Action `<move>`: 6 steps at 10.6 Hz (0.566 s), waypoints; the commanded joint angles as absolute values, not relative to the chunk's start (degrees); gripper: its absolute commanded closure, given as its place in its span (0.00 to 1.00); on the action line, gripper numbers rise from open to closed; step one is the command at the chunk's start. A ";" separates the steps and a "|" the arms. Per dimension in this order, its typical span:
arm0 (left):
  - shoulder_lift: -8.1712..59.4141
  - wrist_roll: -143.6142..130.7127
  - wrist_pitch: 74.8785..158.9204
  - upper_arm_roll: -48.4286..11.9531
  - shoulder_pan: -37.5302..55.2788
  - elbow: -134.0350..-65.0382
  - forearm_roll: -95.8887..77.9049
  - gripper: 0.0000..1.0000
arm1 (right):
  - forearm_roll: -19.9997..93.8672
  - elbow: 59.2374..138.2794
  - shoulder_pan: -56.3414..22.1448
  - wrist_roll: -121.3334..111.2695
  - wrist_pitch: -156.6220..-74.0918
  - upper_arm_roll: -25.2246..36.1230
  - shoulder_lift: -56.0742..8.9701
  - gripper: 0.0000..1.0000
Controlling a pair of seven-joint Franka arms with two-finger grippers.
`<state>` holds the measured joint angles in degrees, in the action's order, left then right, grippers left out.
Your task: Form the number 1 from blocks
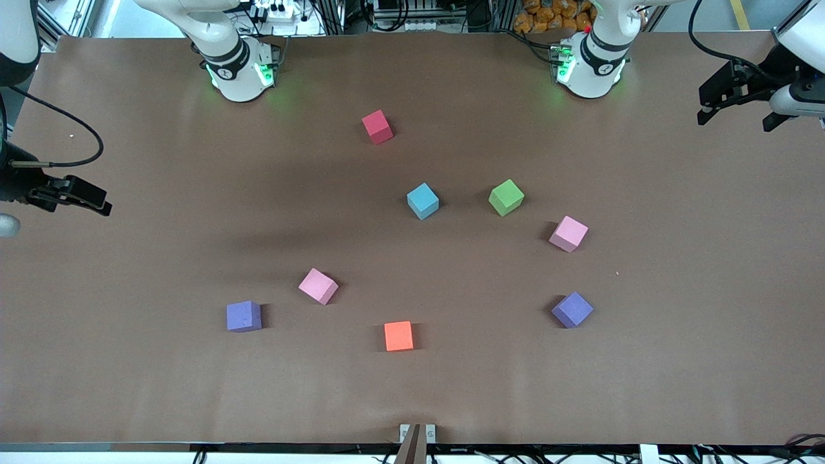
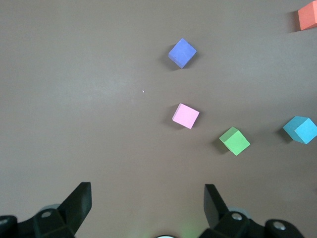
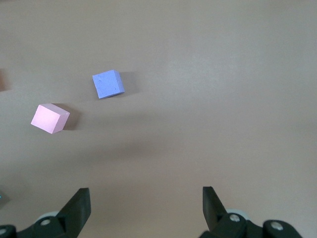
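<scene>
On the table (image 1: 129,386), eight blocks lie scattered and unaligned, red block (image 1: 377,126) farthest from the front camera; left gripper (image 2: 147,196) and right gripper (image 3: 146,198), both spread empty at the table ends, wait; no step begun, first pick pending.

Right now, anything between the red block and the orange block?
Front view: the light blue block lies roughly between the red block and the orange block, slightly off the line.

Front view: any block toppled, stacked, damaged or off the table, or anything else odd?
Nothing stands out. All eight blocks, from the red block to the orange block, lie flat, apart and scattered on the table. Both arms wait at the table's ends, left tool and right tool open and empty.
</scene>
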<state>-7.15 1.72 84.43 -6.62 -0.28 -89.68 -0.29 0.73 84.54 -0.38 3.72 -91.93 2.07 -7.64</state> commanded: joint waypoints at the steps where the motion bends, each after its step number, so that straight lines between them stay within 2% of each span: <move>1: -7.03 0.79 83.41 -6.94 -0.88 -88.77 -1.05 0.00 | -0.26 84.02 0.53 3.60 -91.06 1.05 -7.65 0.00; 4: -6.07 0.70 83.41 -6.59 -0.79 -88.42 -0.88 0.00 | -0.18 84.20 0.18 4.13 -91.05 1.05 -7.82 0.00; 6: -3.01 -2.78 83.41 -6.85 -0.79 -89.38 -0.70 0.00 | 0.79 85.42 -1.92 4.39 -91.22 0.97 -9.04 0.00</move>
<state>-5.97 0.33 84.20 -6.37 -0.40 -89.99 -0.29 0.87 84.89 -0.69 3.74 -91.15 1.56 -7.99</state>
